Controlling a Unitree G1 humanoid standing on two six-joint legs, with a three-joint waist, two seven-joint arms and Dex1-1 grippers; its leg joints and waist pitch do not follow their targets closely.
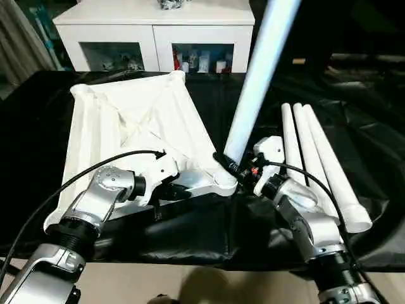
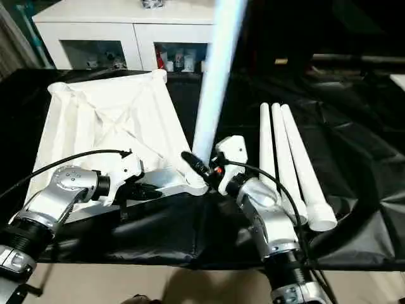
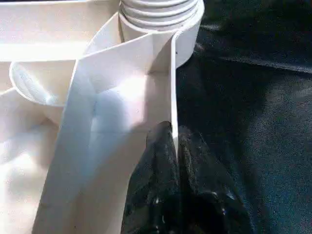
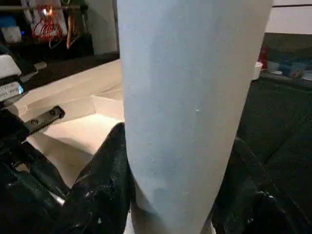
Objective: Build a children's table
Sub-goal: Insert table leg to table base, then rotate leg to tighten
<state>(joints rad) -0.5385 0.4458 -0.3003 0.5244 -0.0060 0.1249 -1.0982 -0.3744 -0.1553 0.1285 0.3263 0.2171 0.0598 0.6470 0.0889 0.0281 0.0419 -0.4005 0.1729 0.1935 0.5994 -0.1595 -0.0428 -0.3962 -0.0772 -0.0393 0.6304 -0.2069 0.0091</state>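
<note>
The leg (image 1: 259, 82) stands nearly upright over the tabletop's (image 1: 126, 120) near corner socket (image 3: 161, 19), probably part seated. The right gripper (image 1: 243, 170) clasps its base; the left gripper (image 3: 175, 141) pinches the rim beside it. Three legs (image 1: 316, 158) lie right.

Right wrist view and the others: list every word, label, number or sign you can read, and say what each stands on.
No text can be read in any view.
Small white label on the dark hardware beside the tabletop: it bears print, too blurred to read.
Items behind the cabinet's glass doors: any print is too small to read.
Held leg, three spare legs: plain white, no markings.
</note>
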